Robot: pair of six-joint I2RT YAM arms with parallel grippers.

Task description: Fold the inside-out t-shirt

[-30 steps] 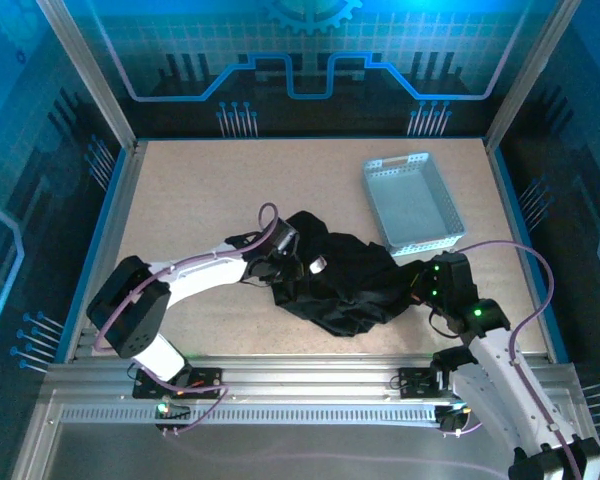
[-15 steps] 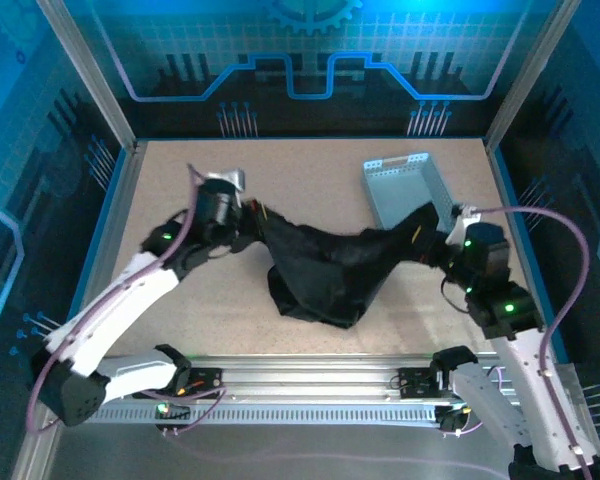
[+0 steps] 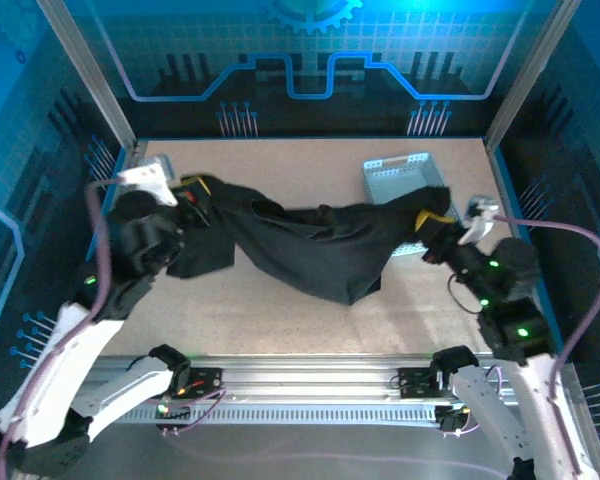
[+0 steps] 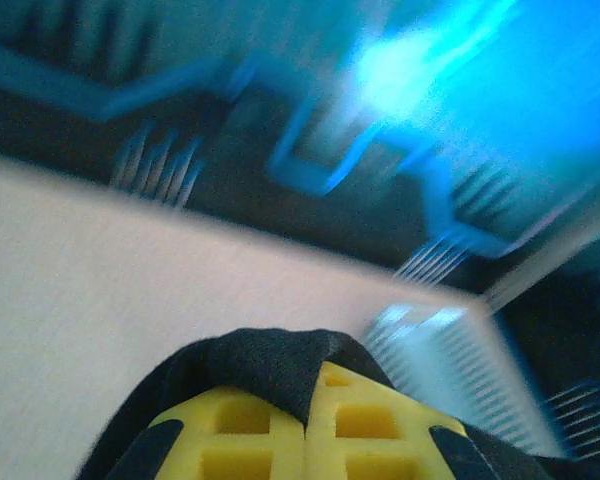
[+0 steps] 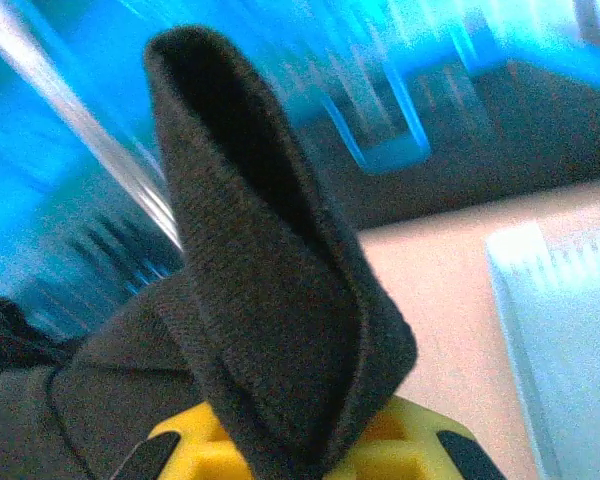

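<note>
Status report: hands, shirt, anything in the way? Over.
Left hand shut on t-shirt, right hand shut on its other end. Fabric stretched between them, middle sagging. Grey tray close by right hand; t-shirt end overlaps it in top view.

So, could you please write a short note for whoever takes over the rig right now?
Left gripper: shut on one end of the t-shirt, at the table's far left.
Right gripper: shut on the other end, by the tray.
T-shirt: stretched between them, sagging in the middle.
Done: both ends gripped, t-shirt spread out.
Left: lay it flat, then fold; no fold visible yet.
</note>
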